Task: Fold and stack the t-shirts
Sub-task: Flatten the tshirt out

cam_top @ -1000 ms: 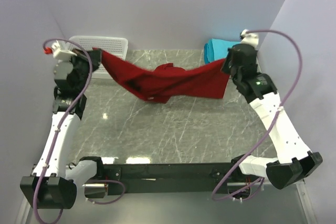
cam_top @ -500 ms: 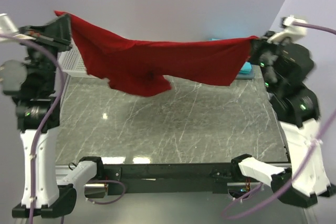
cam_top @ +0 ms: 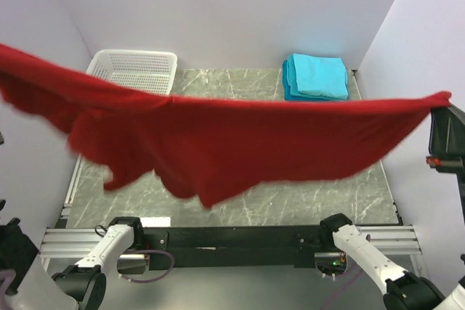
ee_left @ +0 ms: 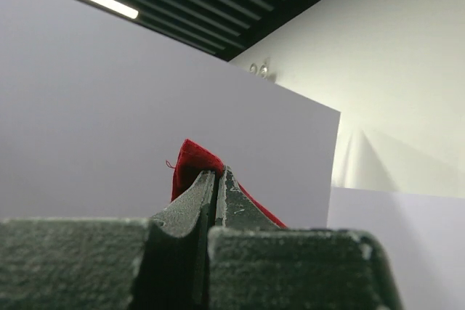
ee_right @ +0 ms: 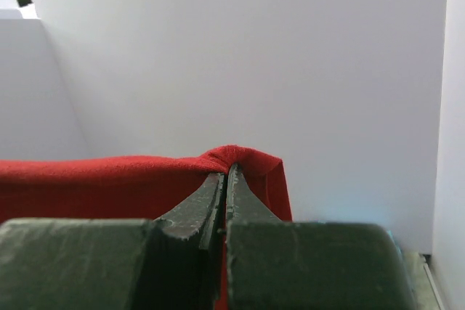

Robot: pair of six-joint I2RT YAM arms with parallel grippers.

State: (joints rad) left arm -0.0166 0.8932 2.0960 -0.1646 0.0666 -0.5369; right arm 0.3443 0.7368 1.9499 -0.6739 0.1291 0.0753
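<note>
While the left gripper [ee_left: 216, 179] and right gripper [ee_right: 225, 177] each pinch a top edge, the deep red cloth t-shirt [cam_top: 240, 143] hangs stretched above the grey marble table [cam_top: 320, 197], apart from the folded turquoise t-shirts [cam_top: 316, 76].

The red t-shirt [cam_top: 240, 139] runs off the left edge of the top view, its left part blurred. The left gripper [ee_left: 216, 179] pinching it lies outside that view. The cloth hides the table's [cam_top: 247, 81] middle and the white basket's [cam_top: 134, 63] near rim. The right edge cuts off the right arm [cam_top: 447, 139].

red t-shirt [cam_top: 240, 143] taut above table [cam_top: 327, 195]
</note>
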